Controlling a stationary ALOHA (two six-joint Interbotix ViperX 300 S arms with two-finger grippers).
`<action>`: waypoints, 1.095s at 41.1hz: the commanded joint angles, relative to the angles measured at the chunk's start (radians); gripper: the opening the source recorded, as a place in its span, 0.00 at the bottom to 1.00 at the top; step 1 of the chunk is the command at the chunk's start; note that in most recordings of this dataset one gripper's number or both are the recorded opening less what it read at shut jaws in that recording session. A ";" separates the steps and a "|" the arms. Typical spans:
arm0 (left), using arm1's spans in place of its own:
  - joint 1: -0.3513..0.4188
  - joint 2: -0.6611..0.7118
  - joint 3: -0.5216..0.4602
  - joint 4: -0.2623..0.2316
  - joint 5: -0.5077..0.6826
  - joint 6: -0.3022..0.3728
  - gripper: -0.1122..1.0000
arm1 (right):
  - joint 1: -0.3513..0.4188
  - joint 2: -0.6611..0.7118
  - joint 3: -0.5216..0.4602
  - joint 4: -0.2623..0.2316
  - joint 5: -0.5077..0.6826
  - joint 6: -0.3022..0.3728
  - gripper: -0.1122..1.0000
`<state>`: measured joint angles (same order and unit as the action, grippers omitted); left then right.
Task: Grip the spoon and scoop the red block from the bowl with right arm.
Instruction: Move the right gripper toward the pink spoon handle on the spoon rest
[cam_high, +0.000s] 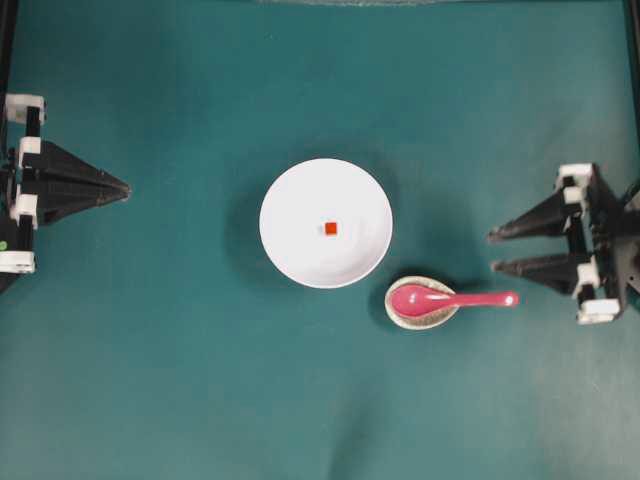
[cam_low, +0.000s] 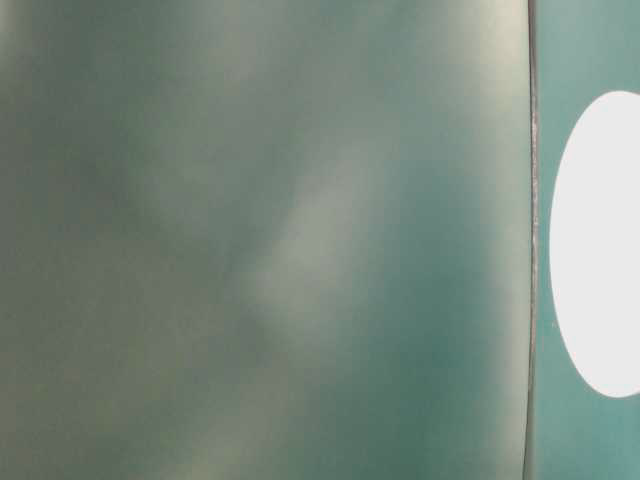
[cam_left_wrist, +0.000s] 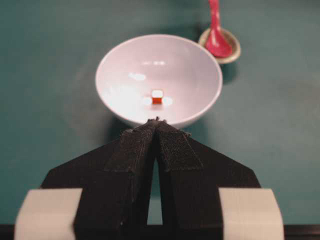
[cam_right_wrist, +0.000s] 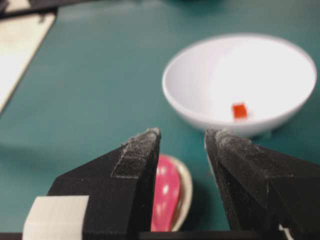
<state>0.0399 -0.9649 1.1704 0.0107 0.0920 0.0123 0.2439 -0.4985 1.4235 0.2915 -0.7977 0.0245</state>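
Hovering my right fingers (cam_right_wrist: 182, 134) spread wide, empty, just short of the spoon (cam_high: 440, 298) on its rest (cam_high: 400, 315). Left fingers (cam_left_wrist: 157, 121) pinched together. Red block (cam_high: 331, 228) in bowl (cam_high: 290, 190).

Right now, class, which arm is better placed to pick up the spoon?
The right. Its right gripper is open near the handle of the spoon, while the left gripper is shut, across the bowl.
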 joint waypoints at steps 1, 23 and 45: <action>0.003 0.008 -0.020 0.003 -0.005 0.002 0.10 | 0.046 0.081 -0.006 0.041 -0.092 -0.002 0.54; 0.003 0.003 -0.014 0.003 -0.002 0.003 0.10 | 0.318 0.503 -0.058 0.296 -0.342 -0.003 0.54; 0.003 0.003 -0.011 0.009 -0.003 0.005 0.10 | 0.334 0.646 -0.074 0.299 -0.348 -0.023 0.54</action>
<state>0.0399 -0.9664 1.1720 0.0138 0.0936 0.0153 0.5737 0.1519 1.3530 0.5860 -1.1321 0.0061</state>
